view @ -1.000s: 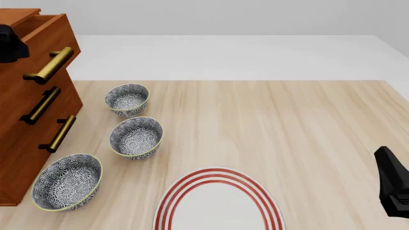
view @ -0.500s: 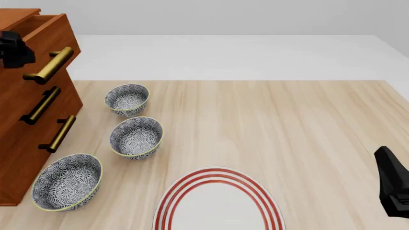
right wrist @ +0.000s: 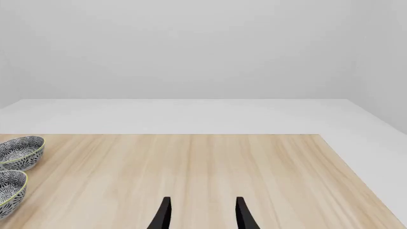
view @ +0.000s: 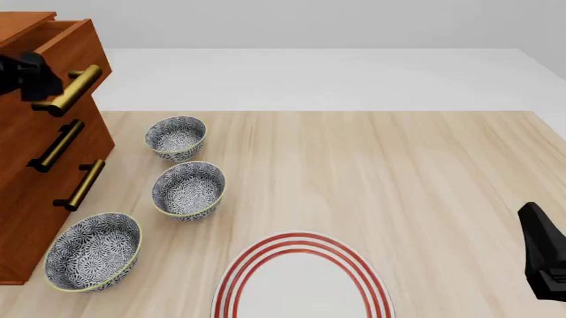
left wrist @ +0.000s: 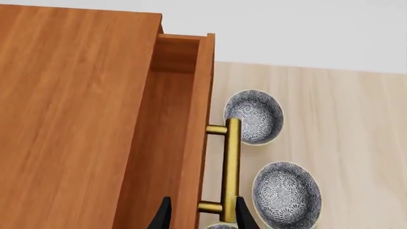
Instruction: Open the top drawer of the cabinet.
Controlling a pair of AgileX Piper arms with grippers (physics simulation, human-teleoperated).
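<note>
Top drawer [view: 62, 50] already partly out of cabinet [view: 40, 172], far left of bench [view: 372, 172]; gap visible behind drawer front in left wrist view. Brass handle [view: 73, 89] sticking out past the two lower handles.

Change over last second: left pincer [view: 31, 74] shifted right along drawer front, now right at near end of handle. Drawer itself no visible travel in that time, handle in same spot. Reads as repositioning on the bar, not pulling.

Left pincer state: fingers [left wrist: 164, 217] apart, released. In wrist view, near handle post sits between the two tips, one tip just beside drawer front, other just beside bar. Nothing clamped. Contact with bar: cannot tell.

Right pincer [right wrist: 200, 214] open too, holding nothing, parked near right over bare bench, well apart from everything.

Also on bench: three patterned bowls in a row just right of cabinet — far bowl [view: 175, 137], middle bowl [view: 188, 190], near bowl [view: 92, 252] — and red-ringed plate [view: 301, 281] at near edge. None in drawer's path as far as visible.

Judgement: task partly done, drawer open a little, more pull probably needed. Next: close on bar, pull straight out to the right. Risk: grip at very end of bar, could slip off.
</note>
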